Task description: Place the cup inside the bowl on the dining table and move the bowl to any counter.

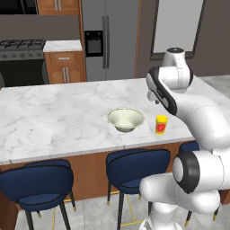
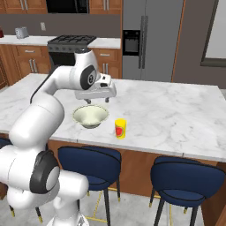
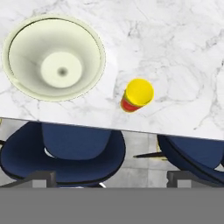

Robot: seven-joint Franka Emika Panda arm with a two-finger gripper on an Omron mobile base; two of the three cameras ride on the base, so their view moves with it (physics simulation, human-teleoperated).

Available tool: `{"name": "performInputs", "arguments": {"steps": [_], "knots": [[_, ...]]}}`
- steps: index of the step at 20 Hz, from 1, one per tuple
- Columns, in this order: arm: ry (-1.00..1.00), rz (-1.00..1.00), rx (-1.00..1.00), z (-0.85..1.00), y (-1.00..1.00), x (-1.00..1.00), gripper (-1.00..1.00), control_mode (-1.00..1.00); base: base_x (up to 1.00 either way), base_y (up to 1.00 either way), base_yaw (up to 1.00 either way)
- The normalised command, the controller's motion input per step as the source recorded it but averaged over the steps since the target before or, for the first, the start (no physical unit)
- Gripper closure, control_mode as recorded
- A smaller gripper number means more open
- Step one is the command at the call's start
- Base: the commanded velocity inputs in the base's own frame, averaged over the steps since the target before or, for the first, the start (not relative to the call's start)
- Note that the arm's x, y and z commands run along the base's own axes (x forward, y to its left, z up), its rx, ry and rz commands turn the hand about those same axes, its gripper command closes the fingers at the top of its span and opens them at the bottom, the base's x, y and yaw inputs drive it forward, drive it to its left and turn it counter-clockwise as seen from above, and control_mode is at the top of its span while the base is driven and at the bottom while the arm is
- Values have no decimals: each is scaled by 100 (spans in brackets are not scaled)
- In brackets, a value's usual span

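- Hovering above the dining table, the gripper sits at frame centre-left in the right base view, jaws spread fully wide and holding nothing.
- The cup stands upright near the table's front edge, right of centre in the hand view, red patch visible on its side.
- The bowl rests upright in the upper left of the hand view, near the cup but apart from it.
- Navy stools line the lower frame in the left base view.
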Motion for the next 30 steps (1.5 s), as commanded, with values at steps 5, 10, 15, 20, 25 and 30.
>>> {"name": "performInputs", "arguments": {"steps": [5, 10, 15, 20, 25, 30], "knots": [[0, 0, 0, 0, -10, 0, -100, -100, 0, 0, 0], [0, 0, 0, 0, -23, 0, -100, -100, 0, 0, 0], [0, 0, 0, -1, -27, 4, -100, -100, 0, 0, 0], [0, 0, 0, 0, -18, 5, -100, -100, 0, 0, 0], [0, 0, 3, 0, -15, 3, -100, -100, 0, 0, 0], [0, 0, 6, -1, -16, 3, -100, -100, 0, 0, 0]]}}
